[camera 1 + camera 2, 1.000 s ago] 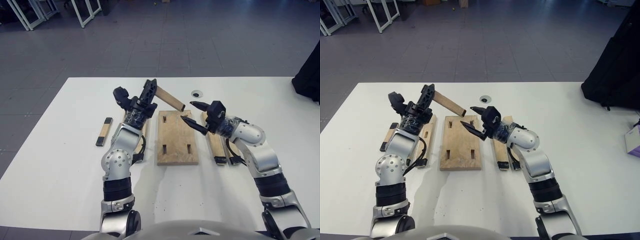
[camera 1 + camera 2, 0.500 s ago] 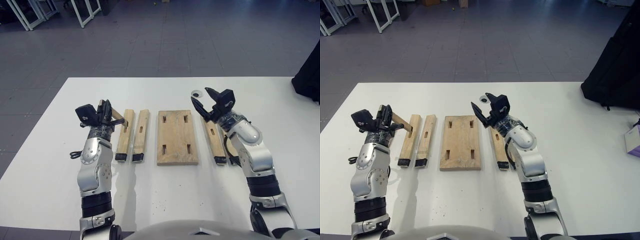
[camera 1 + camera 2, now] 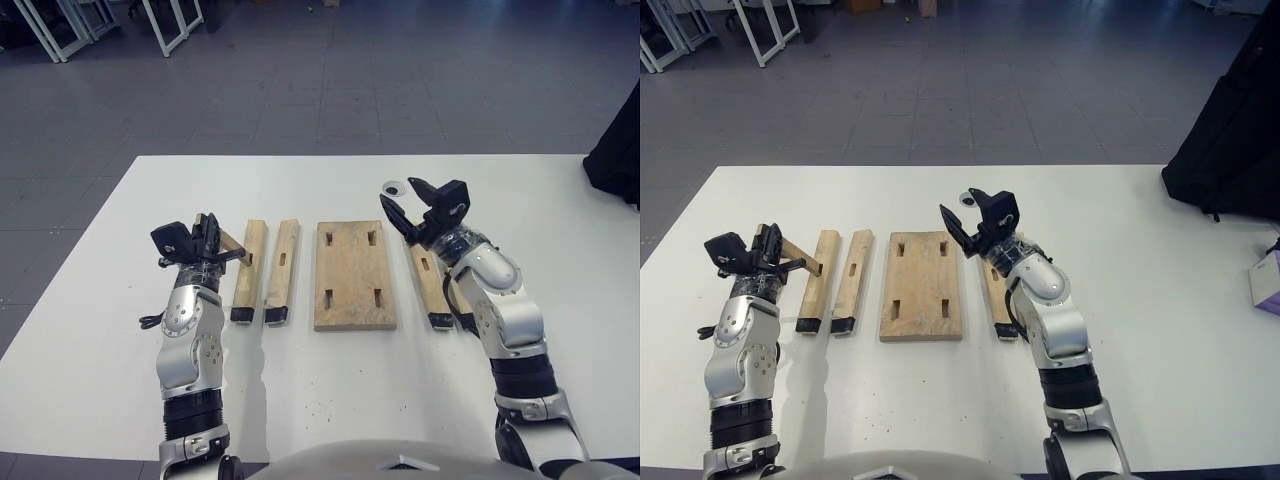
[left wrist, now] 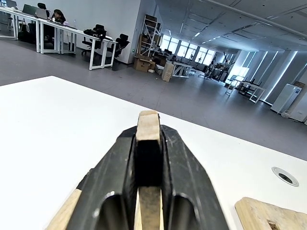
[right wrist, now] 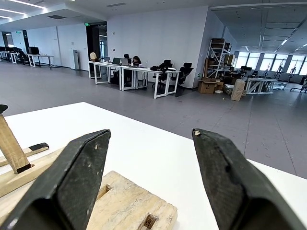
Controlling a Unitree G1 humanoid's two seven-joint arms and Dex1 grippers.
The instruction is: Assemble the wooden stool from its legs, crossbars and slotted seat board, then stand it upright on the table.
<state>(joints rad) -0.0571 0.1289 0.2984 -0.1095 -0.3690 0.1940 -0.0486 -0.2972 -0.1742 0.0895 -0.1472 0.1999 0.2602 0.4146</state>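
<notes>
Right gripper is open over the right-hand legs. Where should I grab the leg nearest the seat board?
Likely from above, pinching its long edges near mid-length. The leg lies flat, lengthwise away from the robot, with a gap of bare table toward the seat board for one finger of the right gripper.

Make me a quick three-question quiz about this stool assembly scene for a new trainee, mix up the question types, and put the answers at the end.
1. True or false: the left hand is shut on a wooden crossbar.
2. How many slots show in the seat board lying flat on the table? A) two B) four C) six
3. Fill in the blank: the right hand, raised above the table near the board's far right corner, is ____ and holds nothing.

Key: 1 true; 2 B; 3 open.
</notes>
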